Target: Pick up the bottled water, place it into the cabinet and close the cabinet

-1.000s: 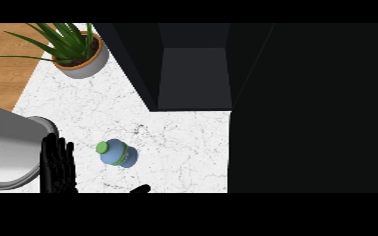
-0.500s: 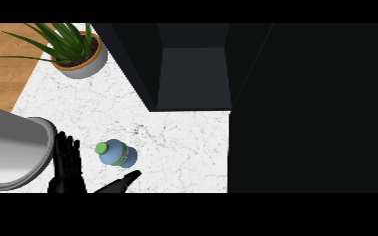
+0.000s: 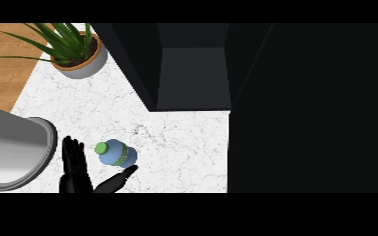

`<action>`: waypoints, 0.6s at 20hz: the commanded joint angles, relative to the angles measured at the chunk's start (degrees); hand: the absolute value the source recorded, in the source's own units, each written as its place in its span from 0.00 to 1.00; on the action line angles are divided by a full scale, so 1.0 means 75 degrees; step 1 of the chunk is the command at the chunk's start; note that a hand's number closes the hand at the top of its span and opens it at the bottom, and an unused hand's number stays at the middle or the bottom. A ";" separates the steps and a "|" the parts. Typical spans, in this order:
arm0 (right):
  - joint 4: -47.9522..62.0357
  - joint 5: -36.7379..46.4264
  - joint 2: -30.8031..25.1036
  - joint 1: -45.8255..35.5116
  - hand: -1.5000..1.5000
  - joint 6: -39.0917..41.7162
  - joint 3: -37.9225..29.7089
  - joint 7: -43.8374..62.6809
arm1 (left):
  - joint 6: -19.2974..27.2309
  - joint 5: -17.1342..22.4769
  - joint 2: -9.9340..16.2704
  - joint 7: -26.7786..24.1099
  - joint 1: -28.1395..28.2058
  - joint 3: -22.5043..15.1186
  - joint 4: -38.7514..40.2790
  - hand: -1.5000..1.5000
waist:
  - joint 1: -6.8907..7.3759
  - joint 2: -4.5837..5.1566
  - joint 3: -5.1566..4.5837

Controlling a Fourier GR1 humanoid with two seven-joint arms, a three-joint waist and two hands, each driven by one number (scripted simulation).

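The bottled water (image 3: 115, 153), blue with a green cap, stands upright on the white marble counter (image 3: 177, 140) at the lower left. My left hand (image 3: 76, 172) comes in from the bottom edge just left of it. Its fingers (image 3: 73, 155) point straight up beside the bottle, and the thumb (image 3: 119, 178) is spread out below it. The hand is open and does not close round the bottle. The dark cabinet (image 3: 193, 77) stands open at the top centre, with nothing showing inside. My right hand is not in view.
A potted plant (image 3: 77, 52) stands at the back left, near a wooden surface (image 3: 15, 77). A grey rounded basin (image 3: 22, 152) lies at the left edge, close to my hand. A large black panel (image 3: 303, 110) fills the right side.
My left hand has moved right toward the bottle and spread its thumb beneath it. The bottle has not moved.
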 commanded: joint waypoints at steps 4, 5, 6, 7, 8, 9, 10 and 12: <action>-0.1021 -0.0478 -0.0198 0.0466 0.00 0.0136 -0.0226 0.0202 | -0.0990 0.1002 -0.0055 -0.1036 -0.0646 -0.0065 0.1636 0.00 | -0.0005 0.0005 0.0002; -0.0842 -0.0335 0.0023 0.0198 0.00 -0.0063 0.0089 0.0330 | -0.1944 0.1030 0.0212 -0.1378 -0.0446 0.0379 0.1795 0.00 | 0.0054 0.0014 0.0000; -0.1378 -0.0489 -0.0237 0.0868 0.00 0.0203 -0.0117 0.0164 | -0.1531 0.1024 -0.0053 -0.1576 -0.0772 0.0077 0.2349 0.00 | -0.0080 -0.0001 -0.0005; -0.1194 -0.0154 -0.0086 0.0687 0.00 0.0084 0.0274 0.0299 | -0.1625 0.0978 0.0077 -0.0921 -0.1234 0.0338 0.2358 0.00 | -0.0026 0.0010 0.0001; -0.0689 0.0108 -0.0070 0.0894 0.00 0.0306 0.0316 -0.0363 | -0.2396 0.1322 -0.0002 -0.1712 -0.0787 0.0501 0.2683 0.00 | -0.0046 -0.0011 -0.0001; -0.0963 -0.0238 -0.0120 0.0664 0.00 0.0164 0.0020 -0.0061 | -0.2309 0.1203 0.0056 -0.1434 -0.1185 0.0451 0.2854 0.00 | -0.0010 0.0009 0.0003; -0.0659 -0.0406 -0.0106 0.0340 0.00 0.0116 -0.0126 0.0015 | -0.2490 0.1275 0.0011 -0.1908 -0.1671 0.0725 0.3555 0.00 | 0.0005 0.0026 0.0000; -0.0865 -0.0636 -0.0141 0.0208 0.00 0.0006 -0.0280 0.0325 | -0.2336 0.1731 -0.0054 -0.2504 -0.1646 0.0163 0.4047 0.00 | 0.0030 0.0036 -0.0002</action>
